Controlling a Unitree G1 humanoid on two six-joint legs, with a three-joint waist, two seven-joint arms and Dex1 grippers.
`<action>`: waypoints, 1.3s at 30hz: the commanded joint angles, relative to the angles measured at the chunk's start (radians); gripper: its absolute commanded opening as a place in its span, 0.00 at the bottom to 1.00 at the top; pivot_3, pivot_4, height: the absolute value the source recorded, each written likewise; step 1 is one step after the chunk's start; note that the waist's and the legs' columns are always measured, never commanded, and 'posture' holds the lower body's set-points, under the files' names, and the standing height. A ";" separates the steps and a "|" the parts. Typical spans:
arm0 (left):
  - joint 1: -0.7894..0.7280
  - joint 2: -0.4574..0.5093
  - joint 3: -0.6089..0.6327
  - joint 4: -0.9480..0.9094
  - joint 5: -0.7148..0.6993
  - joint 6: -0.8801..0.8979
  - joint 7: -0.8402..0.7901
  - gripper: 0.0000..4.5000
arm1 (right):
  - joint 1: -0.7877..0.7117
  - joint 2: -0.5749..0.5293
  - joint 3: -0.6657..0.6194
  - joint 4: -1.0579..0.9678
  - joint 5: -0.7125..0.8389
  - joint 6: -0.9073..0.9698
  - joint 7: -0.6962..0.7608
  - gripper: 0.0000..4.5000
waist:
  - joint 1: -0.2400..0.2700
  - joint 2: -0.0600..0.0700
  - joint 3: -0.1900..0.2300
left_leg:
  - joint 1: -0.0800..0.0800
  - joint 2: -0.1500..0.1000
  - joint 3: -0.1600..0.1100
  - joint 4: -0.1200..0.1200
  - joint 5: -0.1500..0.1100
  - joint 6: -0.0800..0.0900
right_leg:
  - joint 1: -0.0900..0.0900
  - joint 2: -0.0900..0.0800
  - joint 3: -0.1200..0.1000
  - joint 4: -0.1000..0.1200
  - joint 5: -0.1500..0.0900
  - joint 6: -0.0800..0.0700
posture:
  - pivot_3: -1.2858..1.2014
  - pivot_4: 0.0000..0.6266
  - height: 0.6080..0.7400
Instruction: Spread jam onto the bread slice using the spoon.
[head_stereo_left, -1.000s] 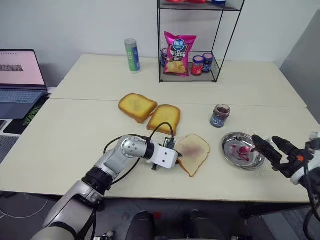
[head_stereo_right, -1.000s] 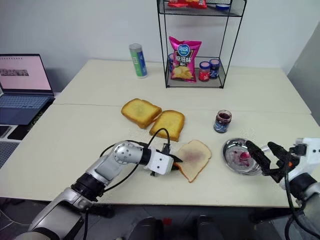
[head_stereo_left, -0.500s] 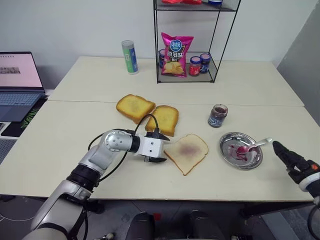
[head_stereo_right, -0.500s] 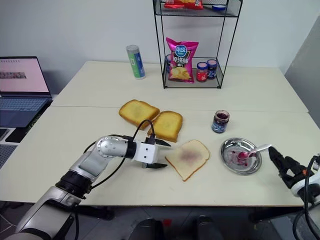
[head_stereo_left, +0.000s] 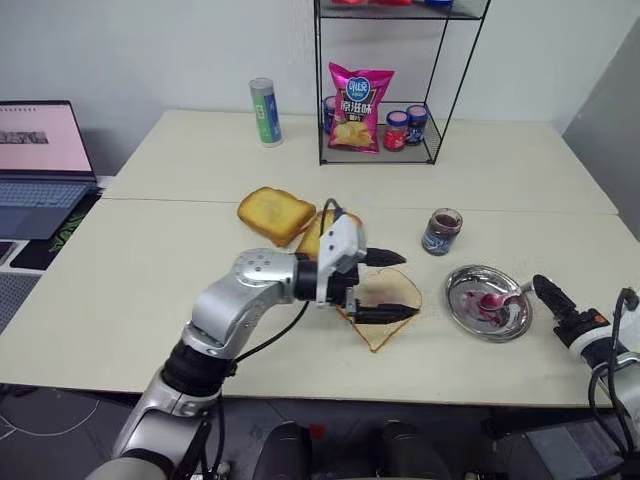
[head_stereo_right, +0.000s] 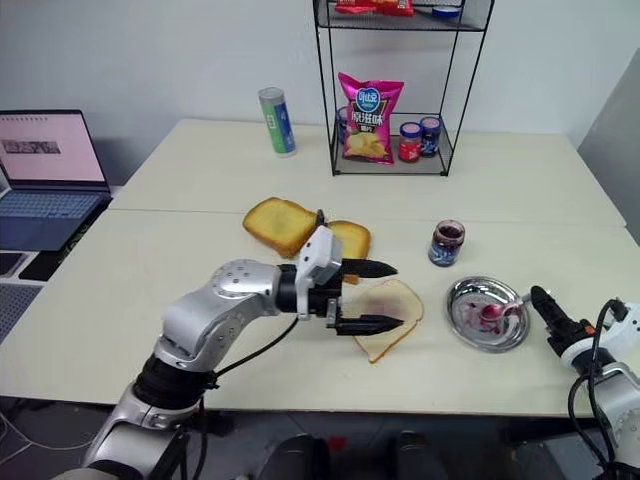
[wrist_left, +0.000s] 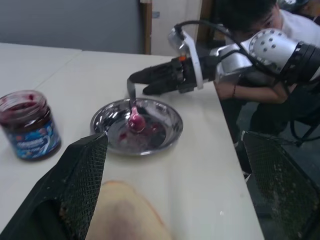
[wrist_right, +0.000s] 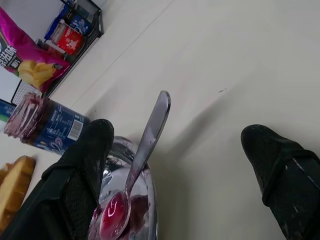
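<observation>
The bread slice (head_stereo_left: 398, 292), pale with a purple-red jam stain in its middle, lies on the table's front half. My left gripper (head_stereo_left: 388, 287) hovers open above it, one finger over each side. To the right stands a round metal dish (head_stereo_left: 452, 300) smeared with jam. The spoon (wrist_right: 145, 145) lies in it with its handle leaning out over the rim, and its bowl carries a blob of jam (wrist_right: 112, 220). At the dish's right edge my right gripper (head_stereo_left: 545, 292) stands open, with the handle's end between its fingers (wrist_right: 92, 155), close to one; whether they touch I cannot tell.
An open jam jar (head_stereo_left: 440, 230) stands behind the dish. Two toasted slices (head_stereo_left: 275, 212) lie behind the bread. At the back are a wire rack (head_stereo_left: 435, 90) with a chips bag (head_stereo_left: 358, 105) and small jars, and a green can (head_stereo_left: 265, 110). A laptop (head_stereo_left: 40, 150) sits far left. A person (wrist_left: 250, 20) sits beyond the table's right end.
My left gripper let go at the bread's left edge, opened wide, rose and swung over the slice. My right gripper drew back from above the dish to its right edge, staying open.
</observation>
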 joint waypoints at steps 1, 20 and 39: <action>-0.025 -0.020 -0.003 -0.015 0.015 -0.003 0.028 0.99 | -0.055 -0.020 -0.022 0.062 -0.009 -0.010 0.033 1.00 | -0.002 0.000 0.000 | 0.000 0.000 0.000 0.000 0.000 0.000 | 0.000 0.001 0.000 0.000 0.000 0.000 | 0.52 0.24 1.00; -0.015 -0.003 -0.012 -0.002 0.065 -0.035 0.018 1.00 | -0.192 -0.012 -0.006 0.213 -0.064 0.006 0.114 0.74 | -0.002 0.000 0.000 | 0.000 0.001 0.000 -0.001 0.000 0.000 | 0.000 0.001 0.001 -0.001 0.000 0.000 | 0.52 0.24 1.00; -0.058 -0.038 -0.036 0.082 0.106 -0.112 -0.011 1.00 | -0.055 0.072 -0.079 -0.077 0.044 0.035 0.011 0.01 | 0.003 0.000 0.000 | -0.002 0.001 -0.001 0.000 0.000 0.000 | 0.000 0.001 0.000 -0.002 0.000 0.000 | 0.52 0.24 1.00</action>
